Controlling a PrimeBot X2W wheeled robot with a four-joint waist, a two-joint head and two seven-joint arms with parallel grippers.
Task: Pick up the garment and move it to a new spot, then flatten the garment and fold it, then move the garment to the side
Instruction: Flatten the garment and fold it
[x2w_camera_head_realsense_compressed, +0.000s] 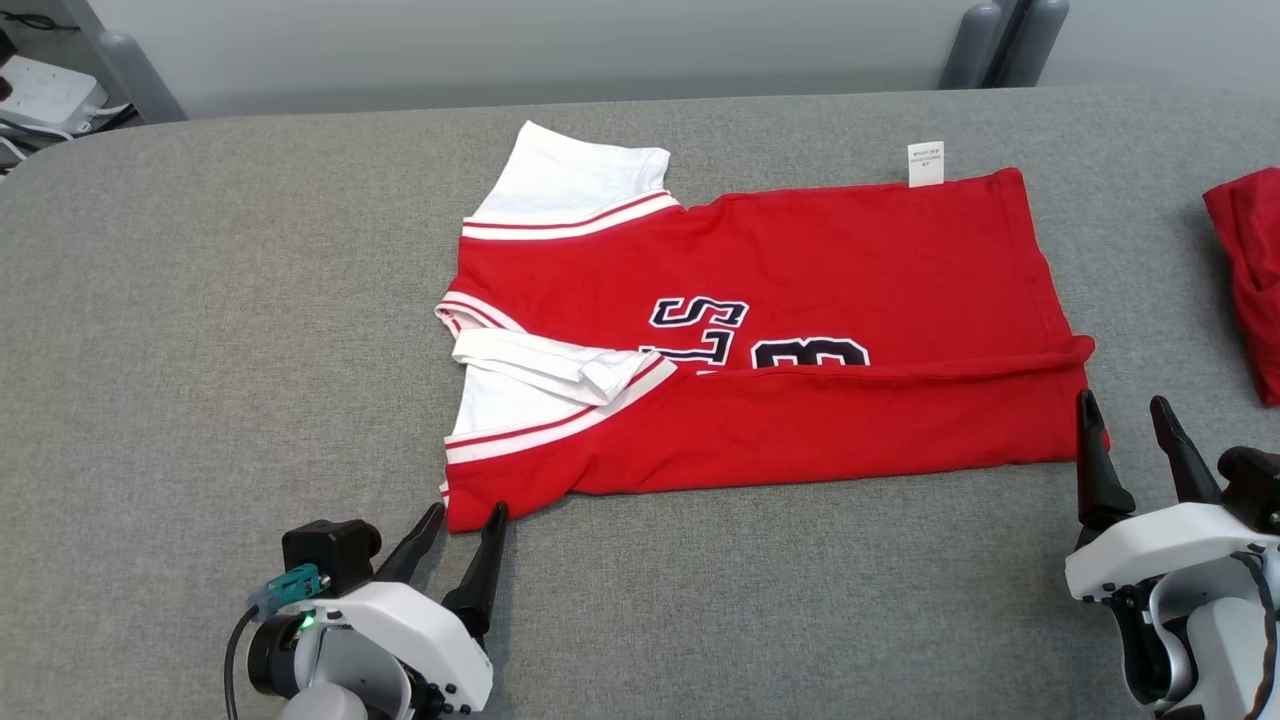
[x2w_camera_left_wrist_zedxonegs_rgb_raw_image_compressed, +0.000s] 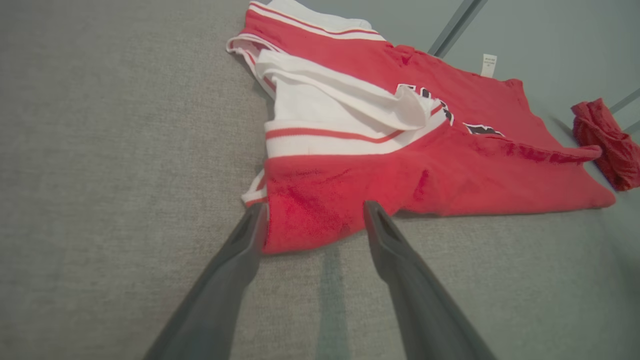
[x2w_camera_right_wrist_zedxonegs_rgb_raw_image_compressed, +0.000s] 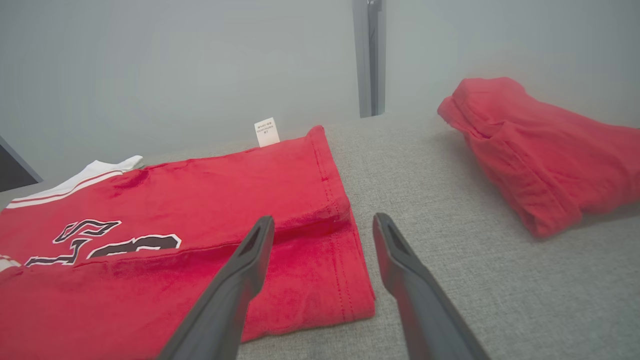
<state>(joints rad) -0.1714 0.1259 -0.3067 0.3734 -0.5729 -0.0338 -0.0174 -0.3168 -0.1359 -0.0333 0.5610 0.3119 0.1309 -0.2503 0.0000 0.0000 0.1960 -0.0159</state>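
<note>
The garment (x2w_camera_head_realsense_compressed: 800, 260) is a red jersey with white sleeves and dark lettering, lying flat across the grey table, its near long edge folded over the front. My left gripper (x2w_camera_head_realsense_compressed: 465, 520) is open at the jersey's near left corner (x2w_camera_left_wrist_zedxonegs_rgb_raw_image_compressed: 310, 220), which lies between the spread fingers. My right gripper (x2w_camera_head_realsense_compressed: 1125, 410) is open at the near right hem corner (x2w_camera_right_wrist_zedxonegs_rgb_raw_image_compressed: 325, 250), fingers apart with one over the cloth edge and one over bare table. A white label (x2w_camera_head_realsense_compressed: 925, 163) sticks out at the far edge.
A second red cloth (x2w_camera_head_realsense_compressed: 1250, 270) lies bunched at the table's right edge, also seen close in the right wrist view (x2w_camera_right_wrist_zedxonegs_rgb_raw_image_compressed: 540, 150). The grey fabric table (x2w_camera_head_realsense_compressed: 200, 350) stretches bare to the left. Grey posts (x2w_camera_head_realsense_compressed: 1000, 40) stand behind the far edge.
</note>
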